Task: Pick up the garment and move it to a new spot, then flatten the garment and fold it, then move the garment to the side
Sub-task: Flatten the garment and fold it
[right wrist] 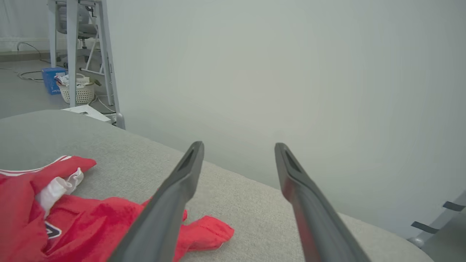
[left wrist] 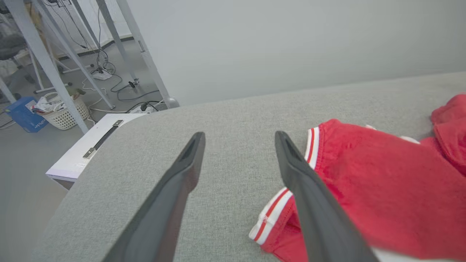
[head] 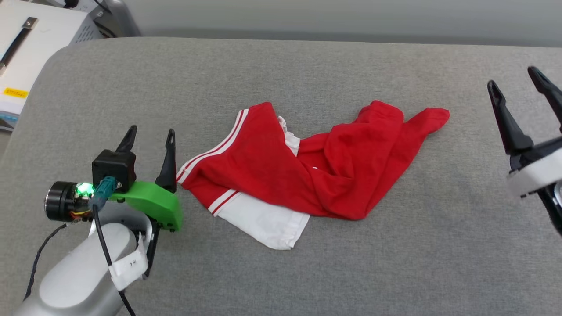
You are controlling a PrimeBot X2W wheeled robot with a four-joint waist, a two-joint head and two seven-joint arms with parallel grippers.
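The garment (head: 303, 171), a red T-shirt with white sleeves and striped trim, lies crumpled in the middle of the grey padded table (head: 307, 74). My left gripper (head: 151, 134) stands open just left of its striped edge, nothing between the fingers; in the left wrist view the garment (left wrist: 382, 182) lies behind and to the right of the right finger (left wrist: 302, 178). My right gripper (head: 516, 81) is open and raised at the right side, apart from the cloth. In the right wrist view the garment (right wrist: 72, 214) lies at the lower left, its red tip near the left finger (right wrist: 174, 196).
A white box (head: 30, 48) stands off the table's far left corner. Beyond it the floor holds metal frame legs (left wrist: 47, 65), cables, a white basket (left wrist: 63, 111) and a blue box (left wrist: 25, 114). A pale wall runs behind the table.
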